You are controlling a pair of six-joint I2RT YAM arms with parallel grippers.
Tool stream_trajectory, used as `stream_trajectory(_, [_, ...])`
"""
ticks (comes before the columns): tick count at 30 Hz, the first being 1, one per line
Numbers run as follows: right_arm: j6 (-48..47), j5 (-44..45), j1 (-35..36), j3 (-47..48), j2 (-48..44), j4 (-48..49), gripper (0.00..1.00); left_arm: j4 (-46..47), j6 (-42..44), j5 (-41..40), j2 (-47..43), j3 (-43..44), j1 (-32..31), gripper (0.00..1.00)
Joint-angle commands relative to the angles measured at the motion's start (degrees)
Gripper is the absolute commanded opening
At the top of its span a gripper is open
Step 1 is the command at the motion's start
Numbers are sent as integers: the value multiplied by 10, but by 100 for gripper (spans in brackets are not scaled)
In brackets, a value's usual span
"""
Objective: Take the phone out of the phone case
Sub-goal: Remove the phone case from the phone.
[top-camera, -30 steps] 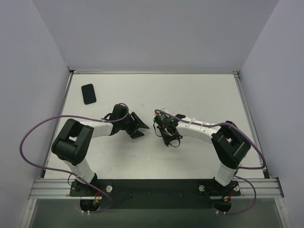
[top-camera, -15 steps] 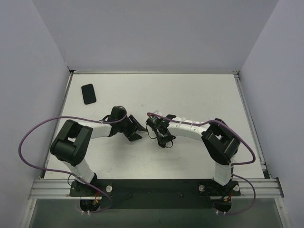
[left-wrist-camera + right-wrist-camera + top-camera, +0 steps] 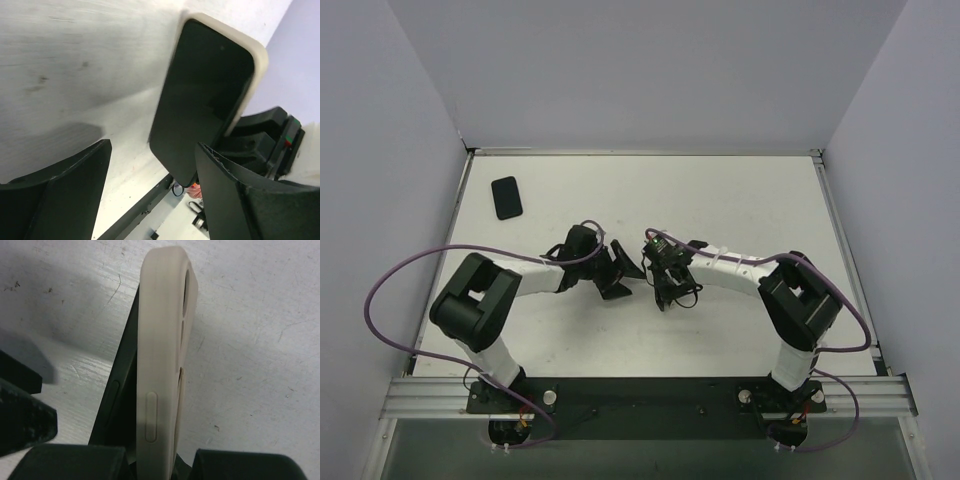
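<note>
The phone case (image 3: 160,365) is held on edge at the centre of the table (image 3: 740,200), pinched at its lower end by the right gripper (image 3: 160,462); the phone (image 3: 200,100) is seen partly peeled out, its dark body standing proud of the beige rim toward 9 o'clock in the right wrist view. The left gripper (image 3: 152,147) is spread wide, fingers (image 3: 65,190) flanking the phone's freed end without contact. The freed edge should be pinched on the phone only, clear of the rim at 2 o'clock, then drawn toward 9 o'clock of the overhead view while the case is clamped firmly.
</note>
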Motion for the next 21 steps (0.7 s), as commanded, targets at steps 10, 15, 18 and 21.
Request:
stream_trajectory(10, [22, -180, 9, -37, 70, 73, 0, 68, 49, -21, -56, -6, -53, 64])
stream_trajectory(15, [29, -208, 2, -23, 80, 70, 0, 25, 103, -55, -97, -18, -75, 64])
stream_trajectory(18, [35, -215, 2, -16, 83, 70, 0, -26, 144, -88, -110, -8, -91, 64])
stream_trajectory(21, [31, -215, 3, -13, 83, 71, 0, -67, 173, -115, -111, 6, -107, 63])
